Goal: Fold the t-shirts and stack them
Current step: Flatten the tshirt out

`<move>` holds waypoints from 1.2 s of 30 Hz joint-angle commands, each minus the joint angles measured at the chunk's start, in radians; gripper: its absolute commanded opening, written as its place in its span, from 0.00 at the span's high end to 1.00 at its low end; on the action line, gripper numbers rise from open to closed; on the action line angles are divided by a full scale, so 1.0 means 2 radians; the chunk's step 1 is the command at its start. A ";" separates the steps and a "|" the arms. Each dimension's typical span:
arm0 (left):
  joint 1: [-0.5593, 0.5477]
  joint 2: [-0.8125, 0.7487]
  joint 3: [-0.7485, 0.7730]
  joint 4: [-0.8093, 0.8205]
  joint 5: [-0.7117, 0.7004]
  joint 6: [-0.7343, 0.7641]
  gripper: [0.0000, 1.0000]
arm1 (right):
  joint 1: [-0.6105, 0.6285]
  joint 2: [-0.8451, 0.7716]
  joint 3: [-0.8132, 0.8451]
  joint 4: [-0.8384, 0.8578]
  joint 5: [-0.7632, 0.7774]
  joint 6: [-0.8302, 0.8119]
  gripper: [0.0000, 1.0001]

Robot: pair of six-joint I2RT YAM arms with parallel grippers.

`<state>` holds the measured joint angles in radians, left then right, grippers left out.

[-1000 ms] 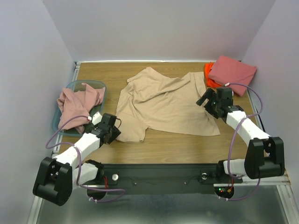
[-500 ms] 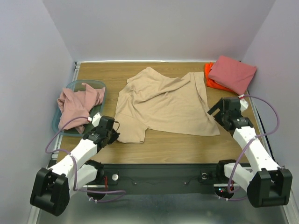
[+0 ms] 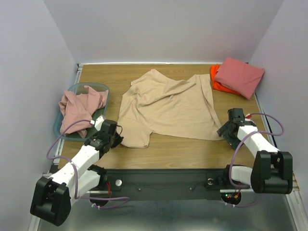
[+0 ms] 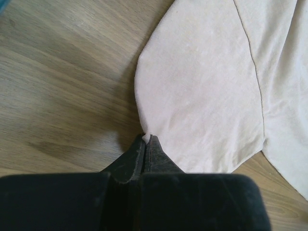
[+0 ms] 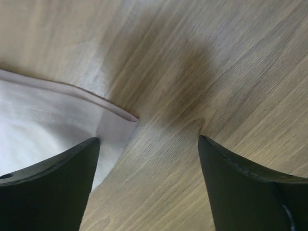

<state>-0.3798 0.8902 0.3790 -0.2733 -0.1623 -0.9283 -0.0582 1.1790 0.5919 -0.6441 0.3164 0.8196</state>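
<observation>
A tan t-shirt (image 3: 168, 106) lies spread and rumpled in the middle of the table. My left gripper (image 3: 114, 140) is at its near left sleeve. In the left wrist view the left gripper (image 4: 146, 137) is shut, with the sleeve's edge (image 4: 202, 96) pinched between its tips. My right gripper (image 3: 225, 131) is open and low over the table at the shirt's near right corner (image 5: 113, 118), which lies beside its left finger (image 5: 72, 163). A dusty pink shirt (image 3: 79, 106) hangs out of the teal bin. A folded salmon-red shirt (image 3: 239, 75) lies on an orange one (image 3: 215, 82) at the back right.
The translucent teal bin (image 3: 96, 85) stands at the left edge. The walls of the enclosure close in the table on the left, back and right. Bare wood (image 3: 183, 147) runs along the near edge in front of the tan shirt.
My right gripper has moved from the tan shirt's right edge toward me and down to its near right corner. My left gripper has stayed at the near left sleeve.
</observation>
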 commanded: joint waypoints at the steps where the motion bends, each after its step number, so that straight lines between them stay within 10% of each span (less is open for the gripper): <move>1: -0.001 -0.003 -0.007 0.009 -0.013 0.008 1.00 | -0.002 0.018 0.014 0.000 -0.001 0.009 0.15; 14: -0.002 -0.015 -0.010 0.005 -0.022 0.002 1.00 | -0.001 0.068 -0.003 0.070 -0.063 -0.003 0.29; 22: -0.002 -0.016 -0.011 0.002 -0.027 0.002 1.00 | -0.001 0.120 -0.016 0.124 -0.078 -0.003 0.61; 27: -0.002 -0.025 -0.009 0.002 -0.023 0.000 1.00 | -0.002 0.115 -0.020 0.156 -0.087 -0.024 0.99; 36: -0.002 -0.081 0.094 -0.036 -0.013 0.025 1.00 | -0.001 -0.041 0.061 0.158 -0.065 -0.103 1.00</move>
<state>-0.3798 0.7979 0.4263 -0.3195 -0.1650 -0.9142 -0.0570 1.2476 0.6262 -0.4320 0.1707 0.6834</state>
